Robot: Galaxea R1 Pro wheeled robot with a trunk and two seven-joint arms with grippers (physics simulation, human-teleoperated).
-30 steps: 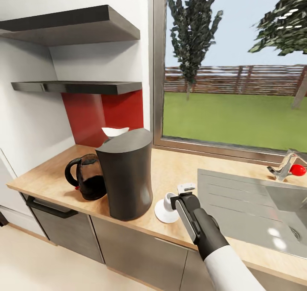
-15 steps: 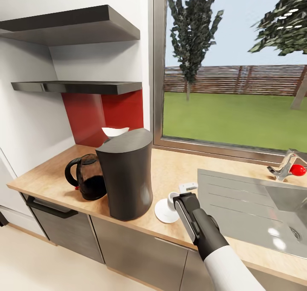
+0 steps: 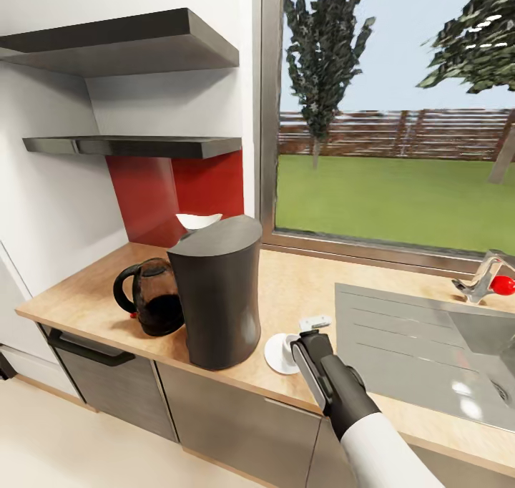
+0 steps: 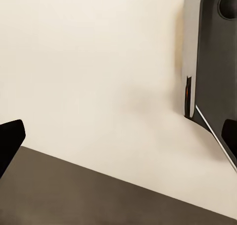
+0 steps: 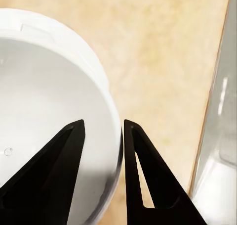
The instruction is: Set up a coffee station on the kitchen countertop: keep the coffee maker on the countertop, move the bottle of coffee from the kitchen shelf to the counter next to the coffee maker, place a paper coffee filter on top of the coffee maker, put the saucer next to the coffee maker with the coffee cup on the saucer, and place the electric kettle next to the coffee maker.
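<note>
A tall dark grey vessel with a slanted lid [image 3: 214, 295] stands near the counter's front edge. Left of it is a glass pot with a black handle [image 3: 154, 305], and a white paper filter [image 3: 197, 220] peeks out behind. To its right lies a white saucer [image 3: 275, 352]. My right gripper [image 3: 309, 336] hangs over the saucer and hides most of the white coffee cup [image 5: 44, 136]. In the right wrist view the gripper [image 5: 102, 123] is shut on the cup's rim, one finger inside and one outside. My left gripper [image 4: 118, 136] is open over pale floor.
A steel sink with drainboard [image 3: 400, 345] fills the counter to the right, with a tap [image 3: 486, 277] at its back. A small white part sticks out at the end of my right gripper. Two dark shelves [image 3: 136, 144] hang on the left wall.
The right gripper has drawn back toward the counter's front and come down with the cup over the saucer. The whole view has shifted slightly, so the camera moved.
</note>
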